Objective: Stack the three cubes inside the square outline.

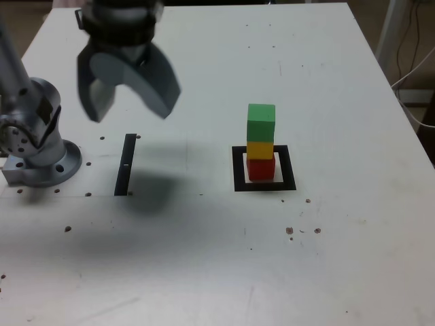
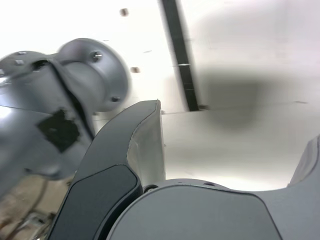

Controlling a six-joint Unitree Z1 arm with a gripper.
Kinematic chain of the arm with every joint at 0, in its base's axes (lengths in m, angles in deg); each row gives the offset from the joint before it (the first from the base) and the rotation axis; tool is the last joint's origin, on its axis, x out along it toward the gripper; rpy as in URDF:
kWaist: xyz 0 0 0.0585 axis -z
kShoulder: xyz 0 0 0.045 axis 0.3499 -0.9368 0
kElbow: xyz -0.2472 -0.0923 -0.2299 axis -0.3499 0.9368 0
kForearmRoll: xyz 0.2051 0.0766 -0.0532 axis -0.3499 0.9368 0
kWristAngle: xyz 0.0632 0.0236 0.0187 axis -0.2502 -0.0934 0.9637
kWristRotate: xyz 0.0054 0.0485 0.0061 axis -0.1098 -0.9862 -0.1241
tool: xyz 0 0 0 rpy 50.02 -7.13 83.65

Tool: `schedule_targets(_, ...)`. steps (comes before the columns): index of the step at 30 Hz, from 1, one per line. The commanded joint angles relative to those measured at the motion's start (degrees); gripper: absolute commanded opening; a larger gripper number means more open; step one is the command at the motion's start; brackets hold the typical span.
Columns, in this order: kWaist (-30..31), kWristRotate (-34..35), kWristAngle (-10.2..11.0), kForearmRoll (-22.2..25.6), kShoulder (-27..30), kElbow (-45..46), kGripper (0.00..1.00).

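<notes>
Inside the square outline [image 1: 237, 170], three cubes form one stack: red cube [image 1: 261, 168] at the bottom, yellow cube [image 1: 259, 149] (middle), green cube [image 1: 261, 121] on top. One gripper [image 1: 129, 102] hangs well apart, jaws spread, empty.

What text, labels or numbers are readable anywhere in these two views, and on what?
None: no readable text in either view.
Matte green cube, yellow cube and red cube: plain faces.
Flat black square outline: unmarked.
Narrow black strip: only small pale flecks, not legible as characters.
Grey open claw and grey metal arm base: no label or brand visible.
White table: only dark specks and holes.
</notes>
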Motion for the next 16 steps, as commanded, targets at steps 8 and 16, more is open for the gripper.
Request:
schedule_targets(8, 0.3, -0.1, 0.9, -8.5, 4.8, 11.0, 1.00)
schedule_targets(16, 0.7, 0.3, 1.4, -15.5, 10.8, 19.8, 1.00)
